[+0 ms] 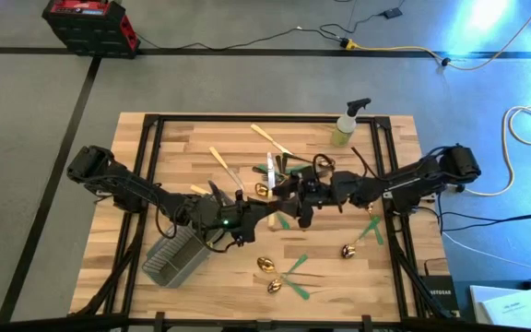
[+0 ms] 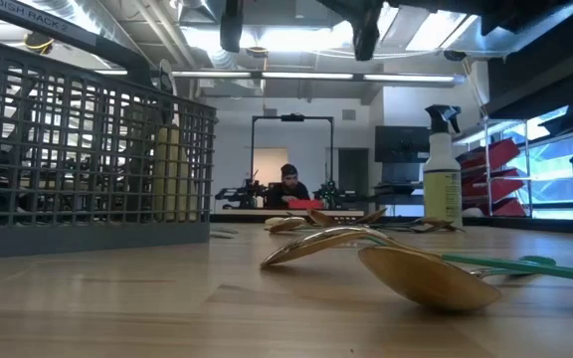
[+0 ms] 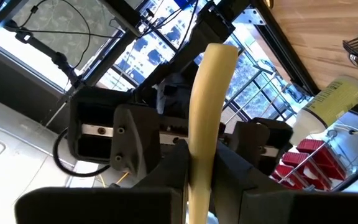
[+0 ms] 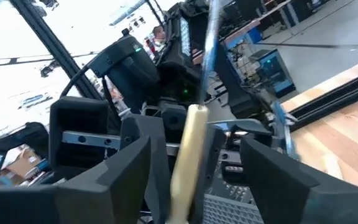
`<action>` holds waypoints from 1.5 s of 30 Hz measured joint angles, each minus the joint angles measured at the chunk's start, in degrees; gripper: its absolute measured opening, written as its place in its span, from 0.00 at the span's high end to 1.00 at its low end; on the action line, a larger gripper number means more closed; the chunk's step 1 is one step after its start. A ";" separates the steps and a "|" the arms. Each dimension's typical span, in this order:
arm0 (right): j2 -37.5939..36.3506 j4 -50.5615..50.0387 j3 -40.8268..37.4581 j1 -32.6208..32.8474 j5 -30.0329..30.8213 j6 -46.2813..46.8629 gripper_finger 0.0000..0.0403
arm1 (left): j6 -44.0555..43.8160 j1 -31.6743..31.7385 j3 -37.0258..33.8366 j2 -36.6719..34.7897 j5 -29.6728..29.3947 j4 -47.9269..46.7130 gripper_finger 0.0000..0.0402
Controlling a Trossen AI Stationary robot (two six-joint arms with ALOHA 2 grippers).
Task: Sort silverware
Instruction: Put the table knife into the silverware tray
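Note:
My left gripper (image 1: 269, 207) and right gripper (image 1: 295, 196) meet nose to nose above the table's middle. The left one is shut on a piece of silverware with a cream handle (image 3: 207, 118). In the right wrist view its slim shiny metal part (image 4: 212, 43) runs on beyond the handle (image 4: 188, 155). The right gripper (image 4: 197, 180) is open, with a finger on either side of the handle's middle part, apart from it. More silverware lies loose on the wood: cream-handled pieces (image 1: 271, 138) toward the far side, green-handled spoons (image 1: 282, 275) toward the near side. My left gripper pinches the cream handle (image 3: 197, 186) between its two fingers, and the handle runs crosswise to them, its free end toward the table's near side. The piece is lifted clear of the table. Its rounded free end (image 3: 221, 53) sticks out past the right gripper's spread fingers.
A grey wire-mesh caddy (image 1: 178, 258) sits near the table's near left, just below my left arm. A yellow-green spray bottle (image 1: 347, 124) stands near the far right edge. Gold spoons (image 2: 426, 278) lie close to the near edge. A person sits far back in the room (image 2: 288, 184).

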 joint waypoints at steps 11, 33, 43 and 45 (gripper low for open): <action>1.26 -3.94 3.51 0.00 -0.91 -2.86 0.60 | -0.02 0.00 0.00 0.00 -0.02 0.02 0.94; 1.28 -2.01 3.45 0.04 0.12 -1.45 0.95 | 0.66 0.00 0.02 -0.09 -0.33 -0.01 0.94; 1.28 -1.86 3.43 0.04 0.16 -2.87 0.96 | -4.81 0.00 0.02 -0.09 -0.90 0.06 0.82; 1.27 -1.86 3.43 0.04 0.16 -2.85 0.96 | -4.81 0.00 0.02 -0.09 -0.90 0.06 0.82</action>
